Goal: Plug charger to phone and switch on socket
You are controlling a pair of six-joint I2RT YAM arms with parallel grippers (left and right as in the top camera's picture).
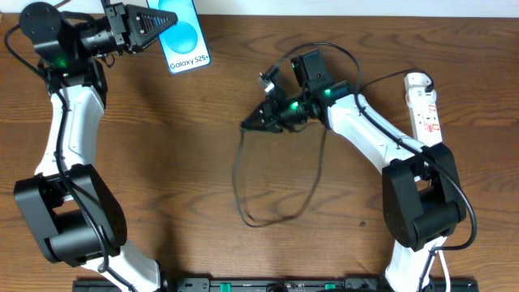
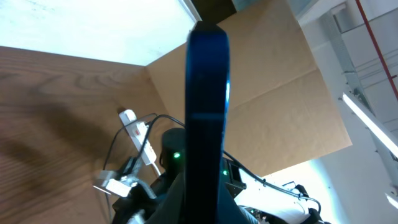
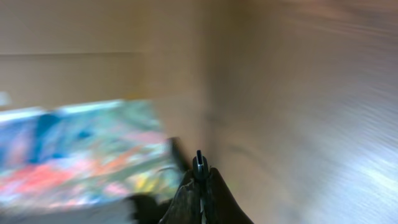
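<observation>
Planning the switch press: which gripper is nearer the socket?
Right. The right gripper, holding the charger, is mid-table, left of the socket; left gripper, holding the phone, is farther left.

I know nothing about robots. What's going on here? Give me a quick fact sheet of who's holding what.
left gripper: shut on the phone, screen facing up, at the far edge of the table
right gripper: shut on the charger's plug tip
charger: cable loops loosely across the table
socket: lies beside the right arm, a black cable plugged into it
plugged in: not yet; plug tip and phone are well apart
</observation>
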